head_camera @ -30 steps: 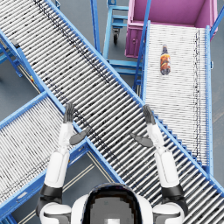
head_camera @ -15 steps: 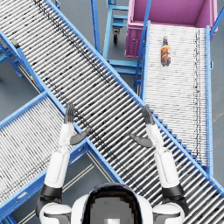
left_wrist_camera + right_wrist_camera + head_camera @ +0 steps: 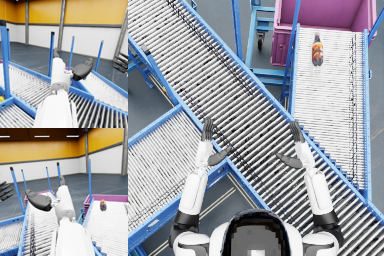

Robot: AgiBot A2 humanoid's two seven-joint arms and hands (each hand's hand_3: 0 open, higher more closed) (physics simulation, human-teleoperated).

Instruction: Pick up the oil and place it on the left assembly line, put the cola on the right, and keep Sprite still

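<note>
A small bottle (image 3: 317,50) with an orange and dark body lies on the right roller line (image 3: 328,115), close to its far end by the pink bin (image 3: 328,12). The right wrist view shows the same bottle (image 3: 102,205) in front of the bin; its label is too small to read. No other bottle is in view. My left hand (image 3: 210,146) and right hand (image 3: 294,149) hover open above the middle diagonal line (image 3: 253,125), thumbs turned inward, holding nothing. Each wrist view shows its own empty hand, left (image 3: 81,70) and right (image 3: 40,200).
A third roller line (image 3: 158,160) runs at the lower left. Blue frame rails and upright posts (image 3: 51,53) edge every line. Grey floor shows in the gaps between lines, and a blue cart frame (image 3: 260,30) stands beside the bin.
The bottle has travelled along the right line away from me, nearer the pink bin. Neither arm has moved.
</note>
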